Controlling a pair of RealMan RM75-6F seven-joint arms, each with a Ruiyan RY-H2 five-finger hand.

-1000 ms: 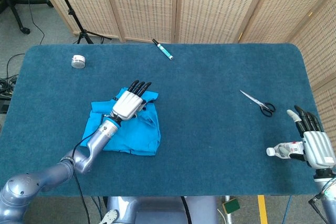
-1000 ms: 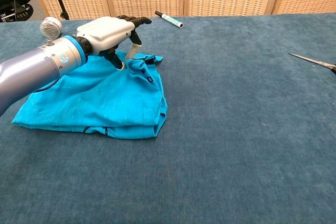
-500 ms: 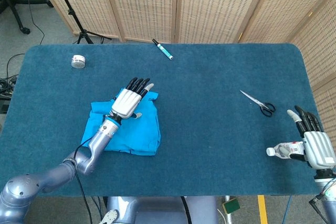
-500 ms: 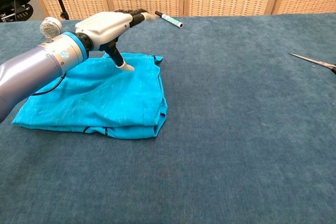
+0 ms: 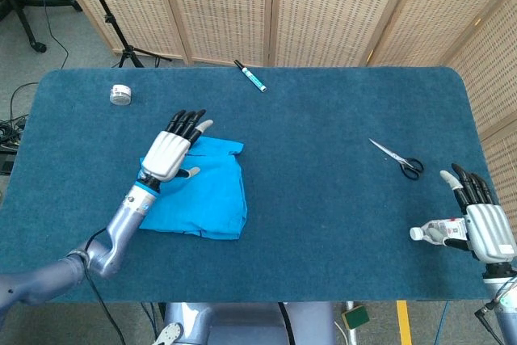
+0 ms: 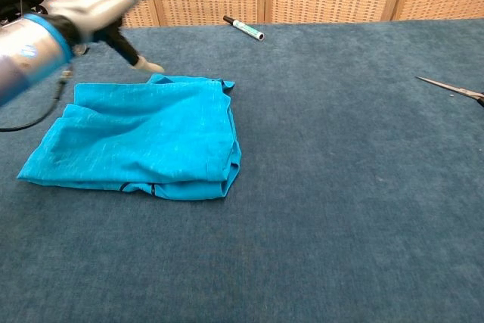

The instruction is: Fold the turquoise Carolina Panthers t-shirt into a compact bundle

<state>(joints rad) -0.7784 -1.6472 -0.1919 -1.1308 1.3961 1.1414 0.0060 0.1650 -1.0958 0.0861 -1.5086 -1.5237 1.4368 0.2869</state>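
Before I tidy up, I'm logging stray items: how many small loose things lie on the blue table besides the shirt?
4: a silver tape roll at far left, a teal marker at the far edge, steel scissors towards the right, a bottle by the right hand. Others may be hidden.

A table [image 5: 323, 159] covered in dark teal cloth carries everything. The folded shirt [image 5: 202, 195] lies flat left of centre, nearer the front edge. A marker [image 5: 250, 75] rests at the back edge, near the middle. What looks like a tape roll [image 5: 120, 94] sits toward the back left corner. Scissors [image 5: 398, 158] lie near the right edge.
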